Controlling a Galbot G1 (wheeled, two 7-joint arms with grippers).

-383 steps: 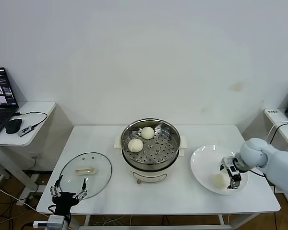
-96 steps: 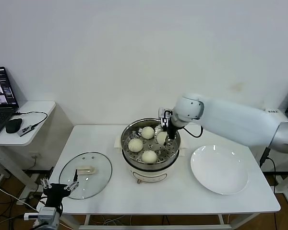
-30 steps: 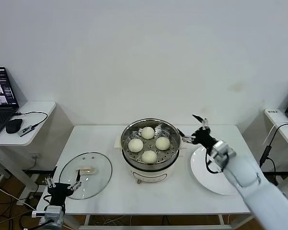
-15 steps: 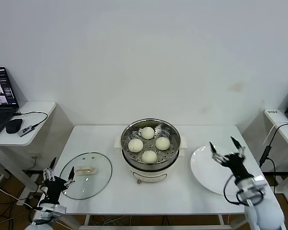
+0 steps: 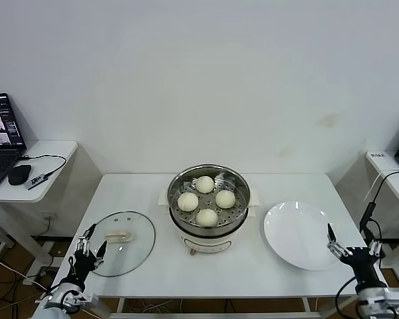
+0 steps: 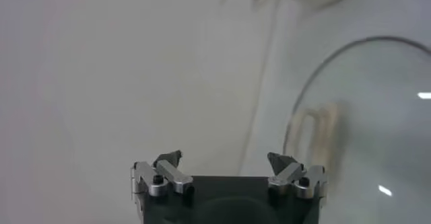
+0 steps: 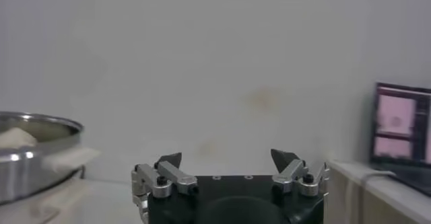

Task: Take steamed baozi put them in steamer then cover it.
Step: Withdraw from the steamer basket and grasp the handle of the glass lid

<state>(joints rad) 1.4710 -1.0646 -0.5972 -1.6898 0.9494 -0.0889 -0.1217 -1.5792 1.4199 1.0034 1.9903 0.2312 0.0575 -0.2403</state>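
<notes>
Four cream-white baozi (image 5: 207, 195) sit on the perforated tray inside the steel steamer (image 5: 175, 212) at the table's middle. The steamer also shows in the right wrist view (image 7: 37, 155). The glass cover (image 5: 130, 240) with its cream handle (image 5: 118, 235) lies flat on the table at the front left; it also shows in the left wrist view (image 6: 363, 124). My left gripper (image 5: 88, 246) is open and empty at the cover's near left edge. My right gripper (image 5: 352, 243) is open and empty, raised at the table's front right corner, beside the plate.
A flat white plate (image 5: 302, 234) lies empty right of the steamer. A side table (image 5: 33, 166) at the far left holds a laptop (image 5: 1, 136), a mouse and cables. Another laptop stands at the far right edge.
My right arm has left the steamer after placing the fourth baozi and moved back to the front right corner. My left gripper has crept closer to the cover's edge.
</notes>
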